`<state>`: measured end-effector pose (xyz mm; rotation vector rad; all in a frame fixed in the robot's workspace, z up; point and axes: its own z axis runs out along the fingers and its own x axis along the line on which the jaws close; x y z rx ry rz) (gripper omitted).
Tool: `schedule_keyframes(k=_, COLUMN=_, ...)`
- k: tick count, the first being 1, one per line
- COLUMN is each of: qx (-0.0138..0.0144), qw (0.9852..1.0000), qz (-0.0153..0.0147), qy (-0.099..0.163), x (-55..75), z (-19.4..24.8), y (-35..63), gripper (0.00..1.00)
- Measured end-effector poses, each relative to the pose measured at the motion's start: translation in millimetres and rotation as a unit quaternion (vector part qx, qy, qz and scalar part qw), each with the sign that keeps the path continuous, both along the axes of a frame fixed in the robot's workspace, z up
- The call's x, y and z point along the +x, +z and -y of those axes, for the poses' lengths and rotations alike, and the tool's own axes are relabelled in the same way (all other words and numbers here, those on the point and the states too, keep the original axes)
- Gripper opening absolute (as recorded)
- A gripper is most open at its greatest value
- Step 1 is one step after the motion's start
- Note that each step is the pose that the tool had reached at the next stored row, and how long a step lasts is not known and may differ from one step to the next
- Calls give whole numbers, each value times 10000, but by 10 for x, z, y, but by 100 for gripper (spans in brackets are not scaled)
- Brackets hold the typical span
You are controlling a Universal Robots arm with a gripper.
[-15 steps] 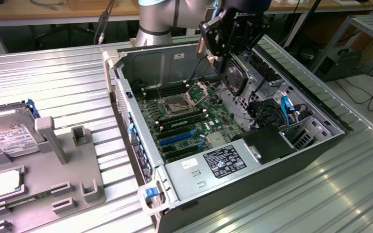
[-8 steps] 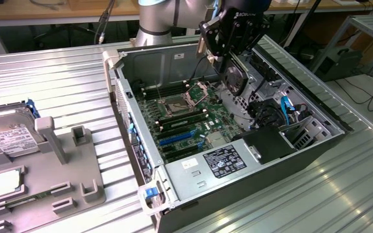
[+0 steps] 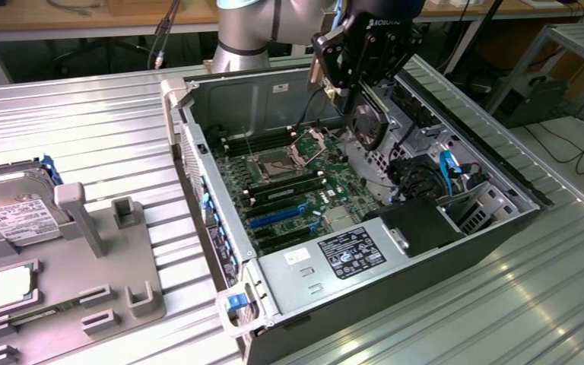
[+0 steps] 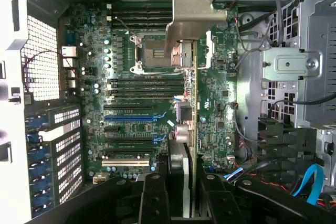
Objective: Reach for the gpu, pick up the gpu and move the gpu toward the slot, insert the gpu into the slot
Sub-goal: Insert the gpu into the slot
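Note:
The gpu point(image 3: 369, 122) hangs upright under my gripper point(image 3: 351, 95), above the back of the open computer case point(image 3: 495, 163). My fingers are shut on its upper edge. In the wrist view the gpu point(image 4: 192, 129) shows edge-on between the two black fingers point(image 4: 152, 198), with its silvery bracket point(image 4: 191, 14) at the far end. It is held clear of the motherboard point(image 4: 215, 103), over the area by the processor socket. The blue slot point(image 3: 274, 218) lies lower on the board, toward the exterior view's left of the card; in the wrist view the slot point(image 4: 131, 117) is off to the card's side.
The processor socket point(image 3: 271, 163) and black memory strips sit mid-board. A power supply point(image 3: 348, 255) fills the case's near end, with a drive cage point(image 4: 304, 66) and blue cable point(image 3: 449, 171) alongside. A hard drive point(image 3: 13, 213) rests on a grey fixture point(image 3: 69, 281) on the ribbed metal table.

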<state>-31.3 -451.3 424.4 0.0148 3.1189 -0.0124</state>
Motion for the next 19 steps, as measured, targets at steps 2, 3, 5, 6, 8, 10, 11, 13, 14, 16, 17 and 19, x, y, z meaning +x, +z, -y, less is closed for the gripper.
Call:
schedule_keyframes(k=2, qx=0, qw=10000, qz=0, qy=55, x=0, z=0, y=0, gripper=28)
schedule_keyframes(k=3, qx=0, qw=9999, qz=0, qy=131, x=0, z=0, y=0, gripper=28)
schedule_keyframes(k=5, qx=0, qw=9996, qz=0, qy=275, x=0, z=0, y=0, gripper=28)
schedule_keyframes(k=6, qx=0, qw=9995, qz=0, qy=316, x=0, z=0, y=0, gripper=28)
schedule_keyframes(k=8, qx=0, qw=9990, qz=0, qy=455, x=0, z=1, y=0, gripper=28)
schedule_keyframes(k=10, qx=0, qw=9984, qz=0, qy=561, x=0, z=1, y=0, gripper=28)
schedule_keyframes(k=11, qx=0, qw=9981, qz=0, qy=624, x=0, z=1, y=0, gripper=28)
schedule_keyframes(k=13, qx=0, qw=9974, qz=0, qy=720, x=0, z=1, y=0, gripper=28)
schedule_keyframes(k=14, qx=0, qw=9970, qz=0, qy=770, x=0, z=1, y=0, gripper=28)
schedule_keyframes(k=16, qx=0, qw=9964, qz=0, qy=846, x=0, z=1, y=0, gripper=28)
schedule_keyframes(k=17, qx=0, qw=9960, qz=0, qy=894, x=0, z=1, y=0, gripper=28)
schedule_keyframes(k=19, qx=0, qw=9952, qz=0, qy=982, x=0, z=1, y=0, gripper=28)
